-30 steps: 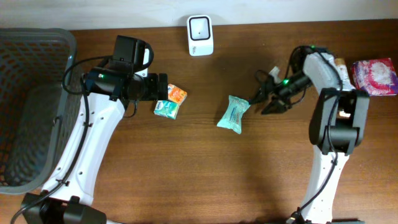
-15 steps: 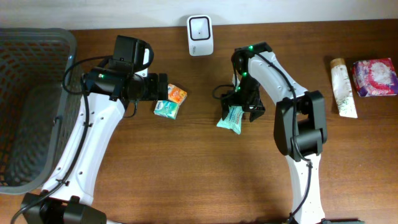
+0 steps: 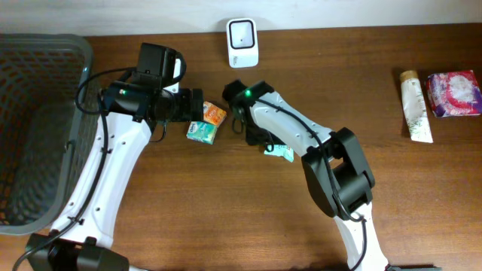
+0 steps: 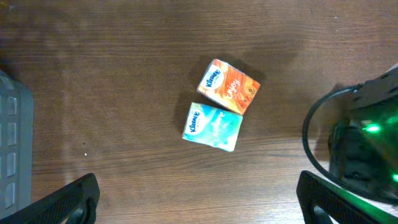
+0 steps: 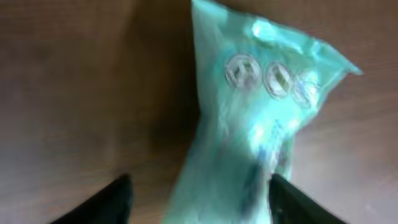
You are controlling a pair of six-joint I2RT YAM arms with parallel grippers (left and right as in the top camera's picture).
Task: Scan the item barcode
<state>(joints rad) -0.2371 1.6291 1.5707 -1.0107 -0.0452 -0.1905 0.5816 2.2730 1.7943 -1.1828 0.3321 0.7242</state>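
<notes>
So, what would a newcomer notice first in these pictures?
The right arm reaches to mid-table, with a teal pouch between the fingers of the right gripper. Next, an orange pack and a teal pack lie side by side under the open left gripper. A white scanner stands at the back edge, a dark basket at far left.

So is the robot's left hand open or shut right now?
Open. In the wrist view the fingers of the left hand sit at opposite bottom corners, with only bare table between them.
</notes>
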